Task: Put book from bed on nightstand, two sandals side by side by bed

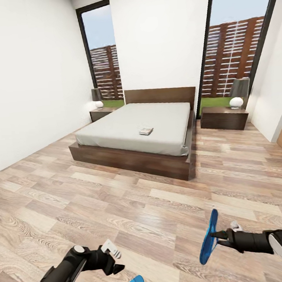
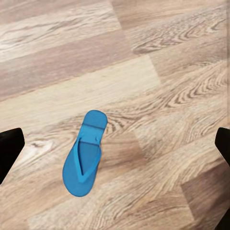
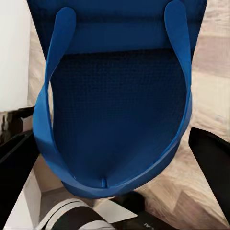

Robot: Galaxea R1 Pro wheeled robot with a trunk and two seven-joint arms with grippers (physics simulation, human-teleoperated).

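My right gripper point(image 1: 217, 236) pinches one sandal point(image 1: 209, 236), a thin bright blue flip-flop held on edge above the wood-plank floor point(image 1: 135, 211); the right wrist view shows its textured sole and thong straps close up. My left gripper point(image 1: 113, 257) is spread and holds nothing, hovering over the second sandal point(image 2: 84, 153), which lies flat on the floor, strap side up. The book point(image 1: 146, 131), small and thin, lies on the plain grey mattress of the bed point(image 1: 134, 157). A dark glossy nightstand point(image 1: 223, 118) flanks the bed.

A grey-shaded lamp point(image 1: 239, 92) with a white base; another lamp point(image 1: 97, 98) opposite.
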